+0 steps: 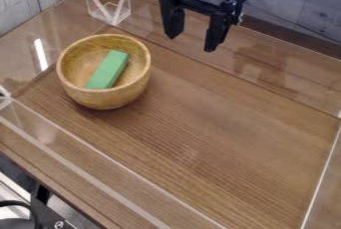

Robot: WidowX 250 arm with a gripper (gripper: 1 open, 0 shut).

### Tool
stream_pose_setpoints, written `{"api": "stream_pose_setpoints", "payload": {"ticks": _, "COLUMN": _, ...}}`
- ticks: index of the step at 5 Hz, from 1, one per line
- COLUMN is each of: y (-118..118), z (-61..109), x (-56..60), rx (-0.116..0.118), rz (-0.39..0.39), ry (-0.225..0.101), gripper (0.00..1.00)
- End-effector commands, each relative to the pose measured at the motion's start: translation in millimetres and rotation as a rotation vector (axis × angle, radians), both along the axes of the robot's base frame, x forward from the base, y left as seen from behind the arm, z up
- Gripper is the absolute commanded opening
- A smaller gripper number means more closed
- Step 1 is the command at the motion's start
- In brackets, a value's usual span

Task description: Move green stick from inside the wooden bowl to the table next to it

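Note:
A bright green stick (108,70) lies flat inside the round light-tan wooden bowl (134,88), slanting from near left to far right. The bowl stands on the left part of the dark brown table (226,133). My gripper (193,34) hangs above the table's far edge, up and to the right of the bowl and well apart from it. Its two black fingers (214,36) point downward with a wide gap and nothing between them, so it is open.
Clear acrylic walls (160,188) ring the tabletop on all sides. A clear bracket (107,7) sits at the far left corner. Bare wood spreads to the right of and in front of the bowl.

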State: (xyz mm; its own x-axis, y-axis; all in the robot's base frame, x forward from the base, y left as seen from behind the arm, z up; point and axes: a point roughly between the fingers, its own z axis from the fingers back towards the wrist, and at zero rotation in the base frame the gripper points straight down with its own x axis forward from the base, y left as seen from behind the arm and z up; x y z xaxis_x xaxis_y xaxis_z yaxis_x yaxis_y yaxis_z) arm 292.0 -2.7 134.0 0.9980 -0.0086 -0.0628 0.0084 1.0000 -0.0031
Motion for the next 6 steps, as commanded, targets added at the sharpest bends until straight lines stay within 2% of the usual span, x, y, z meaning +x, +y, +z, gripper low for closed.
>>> {"api": "stream_pose_setpoints", "payload": {"ticks": 1, "y": 9.7, "z": -5.2, "x": -7.6, "rx": 0.005, "rz": -0.003, "ry": 0.008, "gripper": 1.00}}
{"api": "stream_pose_setpoints", "payload": {"ticks": 2, "y": 29.3, "z": -11.1, "x": -33.8, "rx": 0.013, "rz": -0.023, "ry": 0.013, "gripper": 1.00}}
{"api": "stream_pose_setpoints", "payload": {"ticks": 3, "y": 60.2, "z": -12.9, "x": -51.6, "rx": 0.027, "rz": -0.035, "ry": -0.010, "gripper": 1.00}}
{"api": "stream_pose_setpoints", "payload": {"ticks": 4, "y": 89.9, "z": -12.5, "x": -58.4, "rx": 0.040, "rz": -0.026, "ry": -0.039, "gripper": 1.00}}
{"api": "stream_pose_setpoints", "payload": {"ticks": 5, "y": 113.5, "z": -15.4, "x": -61.9, "rx": 0.047, "rz": -0.005, "ry": -0.050, "gripper": 1.00}}
{"api": "stream_pose_setpoints", "payload": {"ticks": 6, "y": 95.8, "z": -20.5, "x": -62.1, "rx": 0.042, "rz": 0.000, "ry": -0.052, "gripper": 1.00}}
